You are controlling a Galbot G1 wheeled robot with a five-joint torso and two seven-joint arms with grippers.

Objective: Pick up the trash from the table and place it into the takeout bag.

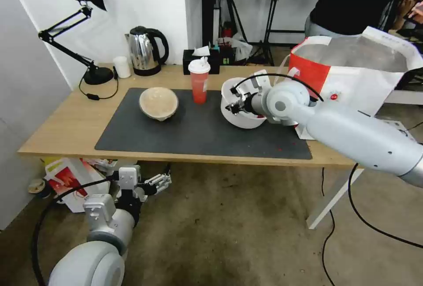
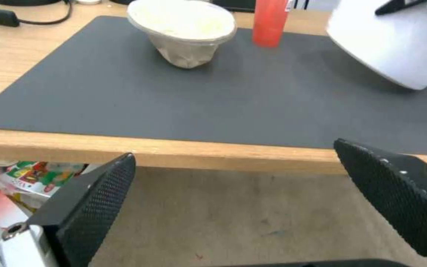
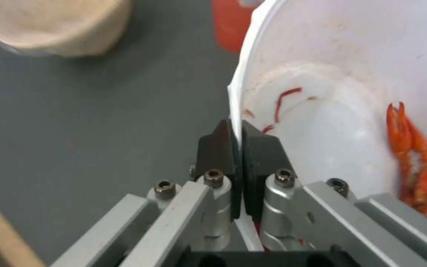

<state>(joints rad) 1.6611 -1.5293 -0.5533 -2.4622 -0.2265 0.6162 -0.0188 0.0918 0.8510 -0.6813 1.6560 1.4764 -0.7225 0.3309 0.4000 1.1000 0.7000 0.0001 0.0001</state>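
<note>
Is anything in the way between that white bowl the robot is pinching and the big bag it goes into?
Nothing visible. The right end effector is shut on the rim of the tilted white bowl, and the takeout bag stands open just beyond it. The red cup and tan bowl sit on the opposite side.

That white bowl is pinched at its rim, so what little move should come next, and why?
Probably lift it toward the takeout bag. The right tool is shut on the rim of the tilted white bowl, and the bag stands open just behind. The left tool hangs open below the table edge.
</note>
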